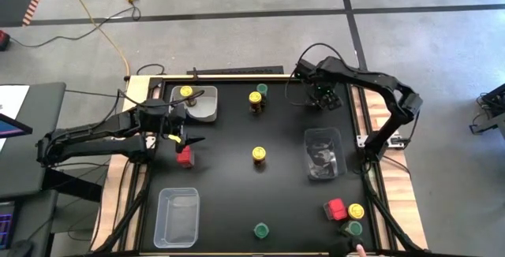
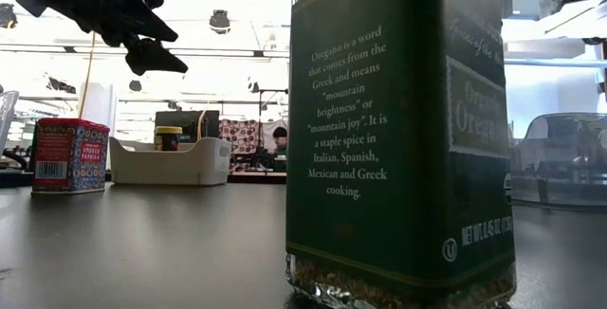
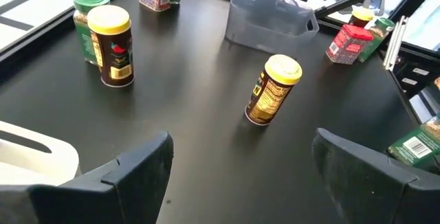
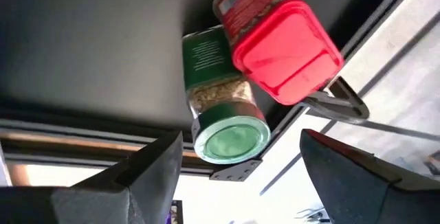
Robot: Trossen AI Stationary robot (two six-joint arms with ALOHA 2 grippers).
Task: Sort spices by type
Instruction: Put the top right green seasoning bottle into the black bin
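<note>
Looking at this one, the left gripper (image 1: 188,139) hangs released and empty right over a red tin (image 1: 185,157) that stands near the table's left edge, so I'd guess grabbing that tin is the step in hand. To do it well I'd come straight down, square the fingers to the tin's flat sides and not its corners, and close low enough that the blocky body can't swivel. The white bin (image 1: 207,109) sits just beside it toward the left corner at the top of the high view and already has 1 yellow-lidded jar (image 1: 186,91) in it, so a low swing could clip its wall. Lift clear first, then travel. The right gripper (image 1: 323,97) is also spread open with nothing in it, over the opposite top corner, where a green-lidded jar (image 4: 223,107) and another red tin (image 4: 282,52) touch each other right at the table's edge. Separating those 2 looks tricky, and a nudge might push one off. Another red sits in the bottom right corner, so picking 1 home for the reds matters.
</note>
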